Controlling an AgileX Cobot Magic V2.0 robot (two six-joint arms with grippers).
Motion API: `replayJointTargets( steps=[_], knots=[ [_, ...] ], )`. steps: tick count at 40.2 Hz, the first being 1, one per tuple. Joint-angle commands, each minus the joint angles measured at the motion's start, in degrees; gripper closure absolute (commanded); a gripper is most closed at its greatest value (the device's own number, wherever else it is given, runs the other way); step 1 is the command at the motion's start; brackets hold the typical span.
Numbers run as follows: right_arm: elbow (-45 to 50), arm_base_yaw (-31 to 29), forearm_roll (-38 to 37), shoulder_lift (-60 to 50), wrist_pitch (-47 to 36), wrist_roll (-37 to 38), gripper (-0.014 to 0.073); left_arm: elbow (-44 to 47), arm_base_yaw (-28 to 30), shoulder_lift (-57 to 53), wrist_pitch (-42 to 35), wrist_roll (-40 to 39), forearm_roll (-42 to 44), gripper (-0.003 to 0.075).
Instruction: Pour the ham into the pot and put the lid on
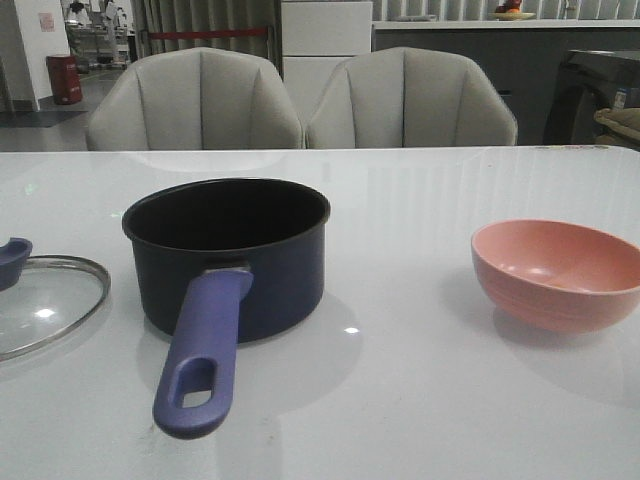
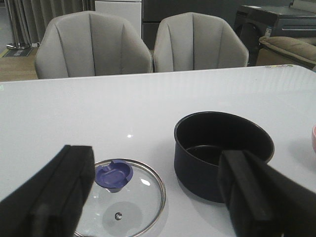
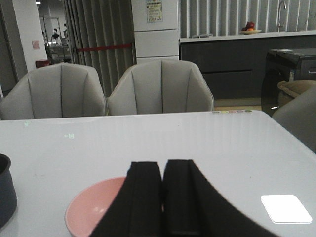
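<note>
— Where does everything sit right now?

— The pot (image 1: pixel 228 255) stands upright on the white table (image 1: pixel 420 400), its long handle (image 1: pixel 200 355) pointing toward me. The lid (image 1: pixel 45 300) lies flat on the table just to the pot's left, apart from it, knob (image 2: pixel 114 175) up.

— And the ham?

— I see no slices. The pot's black inside looks bare from my left wrist, and the pink bowl (image 1: pixel 558 272), well off to the pot's right, shows only its smooth inner wall from the front. From my right wrist my own fingers hide part of the bowl, so I can't vouch for all of it.

— Your grippers?

— My left gripper (image 2: pixel 153 197) is spread wide with nothing between its fingers; the lid and the pot show through the gap. My right gripper (image 3: pixel 163 202) has its fingers pressed together, gripping nothing, with the bowl just behind them.
</note>
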Motion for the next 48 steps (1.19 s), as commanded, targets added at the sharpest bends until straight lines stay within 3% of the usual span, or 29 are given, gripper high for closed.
replayJointTargets(
  steps=[1,12,23,28,40,44,48],
  knots=[
    [-1.3,-0.3,-0.3,0.1,-3.5,-0.4,0.0452,-1.6,-0.4,0.6,-3.5,-0.1,-0.3,0.0155],
    [-11.7,-0.3,-4.2,17.2,-1.5,-1.6,0.0452,-1.6,-0.4,0.6,-3.5,-0.1,-0.3,0.0155],
    [-26.3,-0.3,-4.2,35.5,8.8,-1.5,0.0452,-1.6,-0.4,0.6,-3.5,-0.1,-0.3,0.0155],
    [-28.0,-0.3,-4.2,38.4,13.4,-1.5,0.0452,-1.6,-0.4,0.6,-3.5,-0.1,-0.3,0.0155],
    [-27.6,-0.3,-0.9,39.4,15.8,0.2,0.0449,-1.6,-0.4,0.6,-3.5,-0.1,-0.3,0.0155],
    [-29.5,-0.3,-1.0,41.3,18.2,0.2,0.0393,-1.6,-0.4,0.6,-3.5,-0.1,-0.3,0.0155],
    [-32.7,-0.3,-0.9,44.1,21.3,0.2,0.0245,-1.6,-0.4,0.6,-3.5,-0.1,-0.3,0.0155]
  ],
)
